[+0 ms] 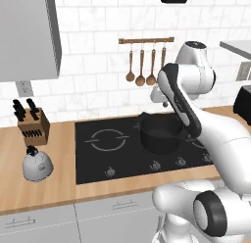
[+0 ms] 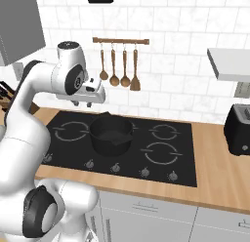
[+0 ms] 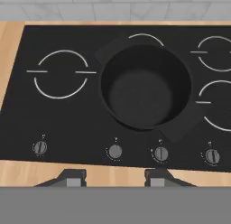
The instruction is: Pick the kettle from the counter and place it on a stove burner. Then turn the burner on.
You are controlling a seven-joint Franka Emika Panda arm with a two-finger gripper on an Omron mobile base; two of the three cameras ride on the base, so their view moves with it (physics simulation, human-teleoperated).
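Kitchen worktop and black cooktop, arm poised high, kettle not yet picked.

White tiles back a wooden worktop; the kettle sits on it left of the cooktop, below the knife block, well apart from the end effector, which hangs above the pot with its tips apart and nothing between them. The big left burner lies bare, likely the nearest landing spot; its knob sits in the front row.

Kettle: silvery-white, black knob. Pot: black. Cooktop: black glass, thin grey rings. Counter: light brown wood grain. Wall tiles: white.
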